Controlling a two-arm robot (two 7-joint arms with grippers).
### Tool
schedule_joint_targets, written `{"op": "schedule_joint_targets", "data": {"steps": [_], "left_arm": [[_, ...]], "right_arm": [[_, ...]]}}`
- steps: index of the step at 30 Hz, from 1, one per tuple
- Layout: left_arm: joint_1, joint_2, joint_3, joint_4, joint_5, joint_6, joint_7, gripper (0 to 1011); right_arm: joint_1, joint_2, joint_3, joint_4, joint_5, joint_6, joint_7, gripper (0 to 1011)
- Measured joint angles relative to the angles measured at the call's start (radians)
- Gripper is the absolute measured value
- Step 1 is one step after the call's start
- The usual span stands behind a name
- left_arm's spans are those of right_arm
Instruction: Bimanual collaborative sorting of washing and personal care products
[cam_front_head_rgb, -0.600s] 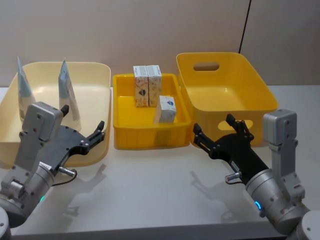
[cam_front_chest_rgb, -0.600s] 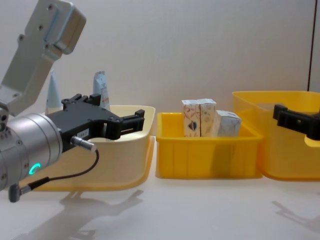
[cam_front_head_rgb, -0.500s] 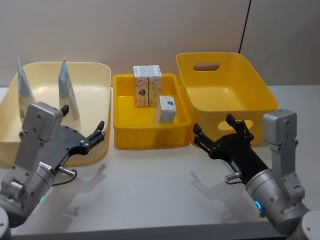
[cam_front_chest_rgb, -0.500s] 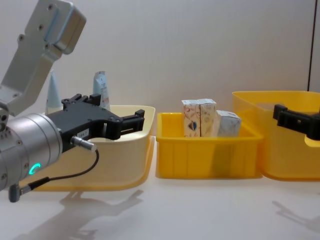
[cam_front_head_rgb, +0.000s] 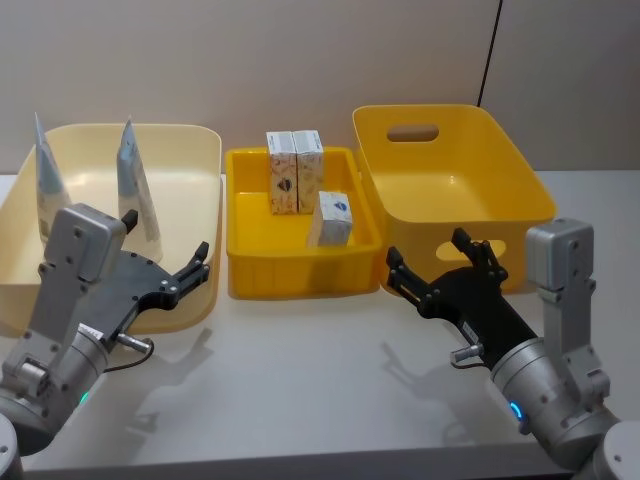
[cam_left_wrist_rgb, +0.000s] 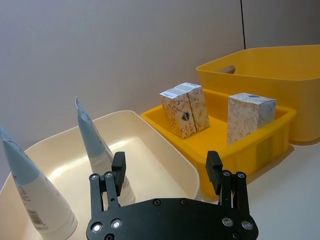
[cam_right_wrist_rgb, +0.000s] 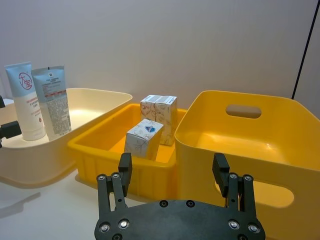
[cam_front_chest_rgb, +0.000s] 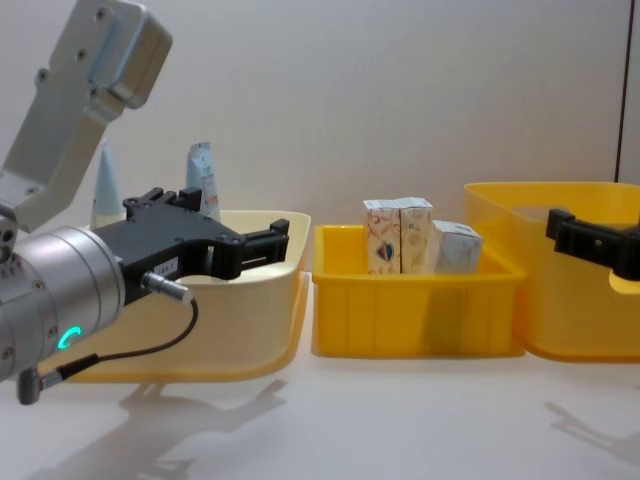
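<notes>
Tubes (cam_front_head_rgb: 132, 190) are stood toward the left edge of the cream bin (cam_front_head_rgb: 190, 135); cartons (cam_front_head_rgb: 295, 172) are kept in the middle bin (cam_front_head_rgb: 300, 278), two at its back edge; left gripper (cam_front_head_rgb: 165, 238) and right gripper (cam_front_head_rgb: 427, 248) are held wide, empty, near the front edge of the table (cam_front_head_rgb: 320, 390).

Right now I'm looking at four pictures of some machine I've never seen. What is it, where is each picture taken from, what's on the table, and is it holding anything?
It's a two-armed robot photographed by its own cameras: one on its head looking down, one on its chest looking across the table, one on each wrist. The left gripper and right gripper hover over the table, jaws open, holding nothing. A cream bin holds a left tube and a right tube, both upright. A yellow tray holds a pair of patterned cartons and a grey-blue carton. A big yellow bin stands rightmost.
</notes>
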Motion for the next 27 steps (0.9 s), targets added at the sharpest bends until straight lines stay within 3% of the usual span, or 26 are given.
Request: {"op": "schedule_joint_targets", "data": {"steps": [27], "left_arm": [[0.000, 0.000, 0.000, 0.000, 0.000, 0.000, 0.000, 1000]], "right_arm": [[0.000, 0.000, 0.000, 0.000, 0.000, 0.000, 0.000, 1001]]}}
